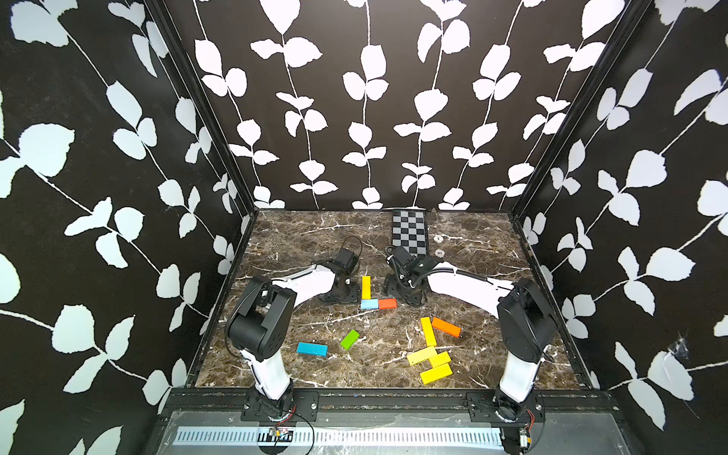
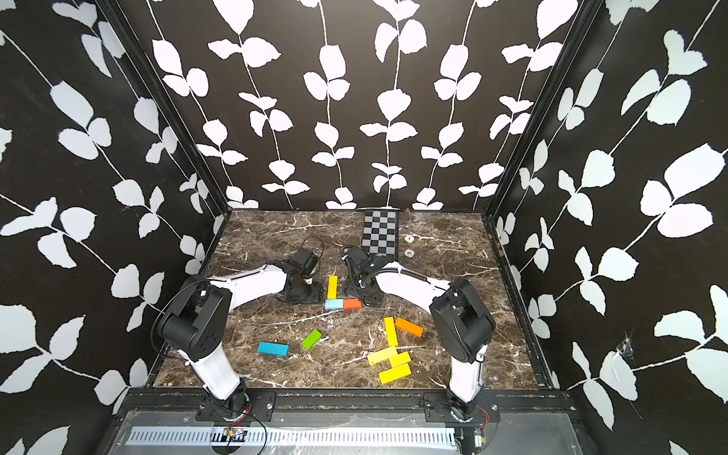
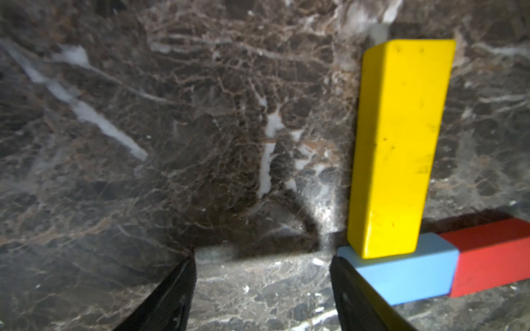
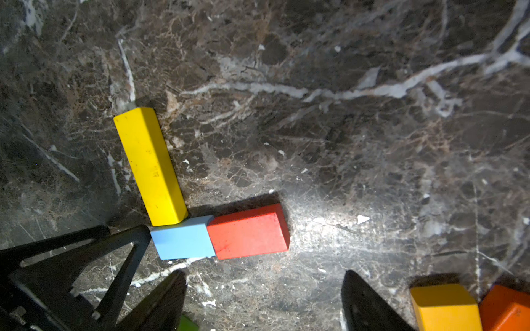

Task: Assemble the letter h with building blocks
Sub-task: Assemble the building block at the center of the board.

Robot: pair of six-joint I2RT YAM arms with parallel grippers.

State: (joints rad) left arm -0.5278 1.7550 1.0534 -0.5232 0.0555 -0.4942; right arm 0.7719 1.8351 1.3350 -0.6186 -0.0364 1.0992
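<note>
Between the spread fingers of the left gripper (image 3: 262, 266) lies only bare marble tabletop (image 3: 172, 114): it is released and grasps nothing, though one finger (image 3: 352, 292) sits against the free end of the light blue block (image 3: 407, 269). Opposite, the right gripper (image 4: 265, 286) hangs just as wide and empty, near the red-orange block (image 4: 248, 232) but apart from it. Those two short blocks lie end to end, touching, mid-table, and a long yellow block (image 1: 366, 286) runs from the light blue one toward the far side, its end touching it. That reads as upper stem and crossbar, so the step in hand looks like squaring up what is laid. Next, I judge, a long piece is wanted: the spare yellow block (image 1: 428, 331) beside the orange block (image 1: 446, 327) would have to be grasped and laid from the red-orange block's outer end as the leg, without nudging the joints; the stem also needs lengthening below the light blue block.
</note>
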